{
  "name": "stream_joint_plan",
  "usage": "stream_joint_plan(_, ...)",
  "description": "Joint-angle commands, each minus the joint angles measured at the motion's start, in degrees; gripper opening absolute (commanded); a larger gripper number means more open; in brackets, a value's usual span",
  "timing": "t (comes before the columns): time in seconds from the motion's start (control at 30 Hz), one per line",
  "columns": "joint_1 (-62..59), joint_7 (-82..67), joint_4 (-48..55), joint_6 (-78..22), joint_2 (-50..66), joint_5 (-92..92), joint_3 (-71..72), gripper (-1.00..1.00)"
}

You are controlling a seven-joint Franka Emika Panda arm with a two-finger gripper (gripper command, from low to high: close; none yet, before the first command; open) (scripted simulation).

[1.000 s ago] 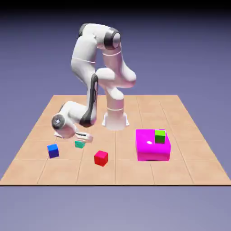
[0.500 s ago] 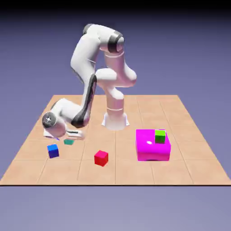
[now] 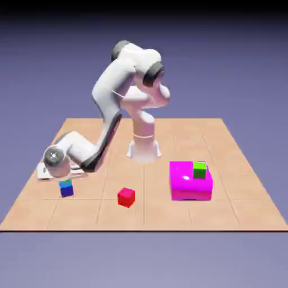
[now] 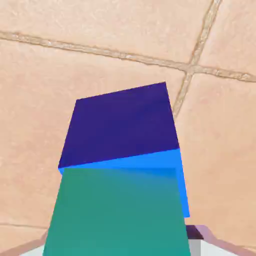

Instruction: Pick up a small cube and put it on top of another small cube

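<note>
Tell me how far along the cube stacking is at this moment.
Done: the teal cube is off the table, gripped and carried to the dark blue cube. In hand: the gripper holds it right over the blue cube; the hand view shows teal overlapping the blue top, slightly offset. Whether they touch can't be told. Left: set it down squarely, release, and withdraw.

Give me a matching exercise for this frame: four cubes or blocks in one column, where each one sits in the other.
Things:
1. teal cube
2. bright green cube
3. red cube
4. big magenta block

Places:
A. alone on the table, between the blue cube and the magenta block
B. directly over the dark blue cube
C. on the table, carrying a smaller cube
D. on top of the magenta block

Pairs: 1-B, 2-D, 3-A, 4-C
</note>
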Motion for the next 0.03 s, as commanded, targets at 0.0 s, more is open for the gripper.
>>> stream_joint_plan(0.0, 0.95, 0.16, 1.18, -2.49, -1.31, -0.55, -0.75, 1.00)
